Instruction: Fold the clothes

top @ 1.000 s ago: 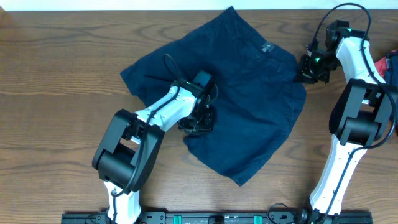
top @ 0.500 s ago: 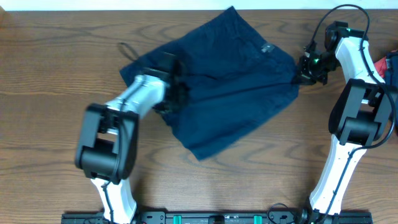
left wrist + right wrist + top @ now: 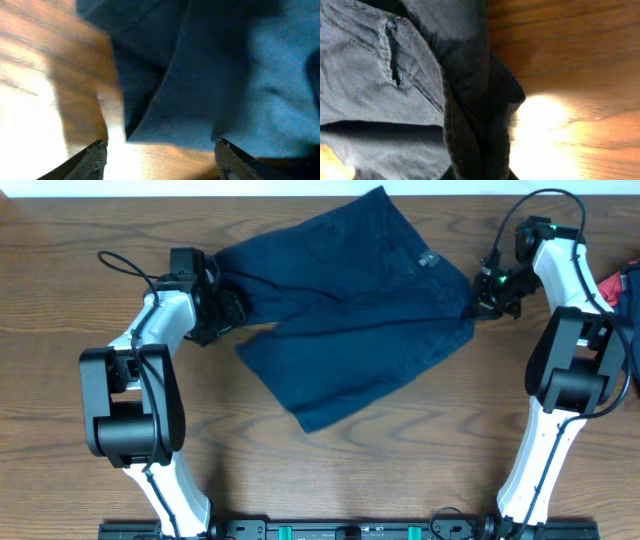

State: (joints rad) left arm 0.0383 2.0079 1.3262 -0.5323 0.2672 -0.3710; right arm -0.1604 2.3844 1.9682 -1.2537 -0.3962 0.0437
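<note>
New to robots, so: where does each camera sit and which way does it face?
Overhead: above the table, looking straight down at the clothes; left gripper and right gripper show.
Left wrist: at the left gripper, facing the clothes' edge between its open fingers.
Right wrist: at the right gripper, close on bunched fabric; fingers unclear.
Shared: all see the clothes on the table.
</note>
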